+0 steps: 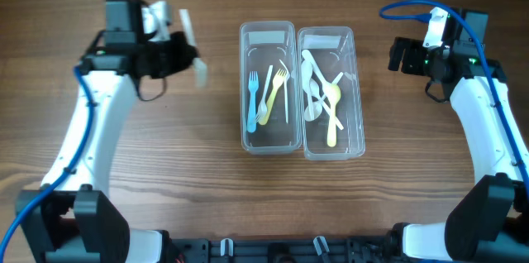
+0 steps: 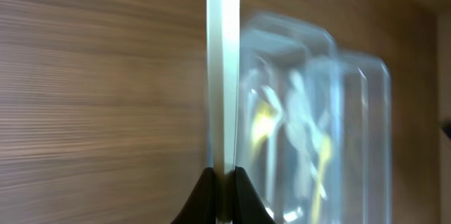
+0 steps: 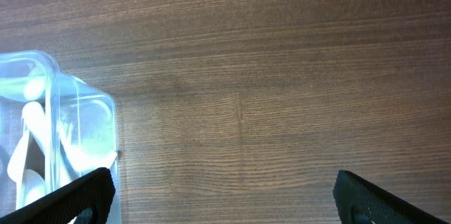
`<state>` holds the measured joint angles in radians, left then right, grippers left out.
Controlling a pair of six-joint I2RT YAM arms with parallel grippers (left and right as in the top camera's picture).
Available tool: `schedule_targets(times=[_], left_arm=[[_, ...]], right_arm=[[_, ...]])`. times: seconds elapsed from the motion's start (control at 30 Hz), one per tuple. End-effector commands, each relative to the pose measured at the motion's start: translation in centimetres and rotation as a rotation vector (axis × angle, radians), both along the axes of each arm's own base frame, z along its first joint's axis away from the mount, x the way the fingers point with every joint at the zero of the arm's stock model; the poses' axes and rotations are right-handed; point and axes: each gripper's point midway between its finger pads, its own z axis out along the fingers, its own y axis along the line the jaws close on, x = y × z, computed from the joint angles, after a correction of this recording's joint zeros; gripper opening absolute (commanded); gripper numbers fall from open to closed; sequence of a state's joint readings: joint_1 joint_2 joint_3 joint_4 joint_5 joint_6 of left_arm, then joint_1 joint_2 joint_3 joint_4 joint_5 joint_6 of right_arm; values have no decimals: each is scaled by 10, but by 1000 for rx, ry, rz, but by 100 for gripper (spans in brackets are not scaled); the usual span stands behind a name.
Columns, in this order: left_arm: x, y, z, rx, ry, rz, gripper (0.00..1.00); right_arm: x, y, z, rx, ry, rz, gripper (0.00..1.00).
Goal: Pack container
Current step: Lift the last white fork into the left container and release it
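Two clear containers stand touching side by side at the centre of the wooden table [image 1: 198,172], their long sides running from 12 to 6 o'clock. The left container [image 1: 245,89] holds three forks lying lengthwise: a blue fork [image 1: 253,102] along its 9 o'clock wall, a yellow fork [image 1: 271,93] just beside it, and a pale fork [image 1: 285,89] toward 3 o'clock. The right container [image 1: 357,89] holds a loose pile of white spoons [image 1: 316,89], crossed over one another, with a yellow spoon [image 1: 332,118] lying toward 6 o'clock. Both containers are uncovered. The left gripper [image 1: 183,50] hangs at about 9 o'clock from the containers, well apart from them, with its fingers pinched narrowly on a thin, white plastic utensil. In the left wrist view that utensil [image 2: 223,76] is a single pale upright strip rising from the closed black fingertips of the gripper [image 2: 224,175], and the two containers appear blurred toward 3 o'clock. The right gripper [image 1: 401,54] sits at about 2 o'clock from the containers, clear of them. In its own view the gripper [image 3: 222,189] has its fingers spread wide with nothing between them but bare wood, and a corner of the right container [image 3: 84,118] shows at 8 o'clock.
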<state>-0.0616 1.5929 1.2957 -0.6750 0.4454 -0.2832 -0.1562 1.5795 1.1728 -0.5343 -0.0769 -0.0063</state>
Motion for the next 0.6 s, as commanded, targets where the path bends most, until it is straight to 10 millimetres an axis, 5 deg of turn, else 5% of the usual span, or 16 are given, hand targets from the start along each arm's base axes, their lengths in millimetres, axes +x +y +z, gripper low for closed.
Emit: schedule_targets(times=[0.0,0.2,0.57], left_arm=[[-17,-64,14,-61,-28,-176,4],[-36,-110,6,59,-60,-273,4],[-51,-139,-19,150,-9,-262,4]], right_arm=[[-2,-2,4,-20,-9,7,100],[-2,-2,4,-20,-9,7,100],[-2,-2,4,-20,-9,7,100]])
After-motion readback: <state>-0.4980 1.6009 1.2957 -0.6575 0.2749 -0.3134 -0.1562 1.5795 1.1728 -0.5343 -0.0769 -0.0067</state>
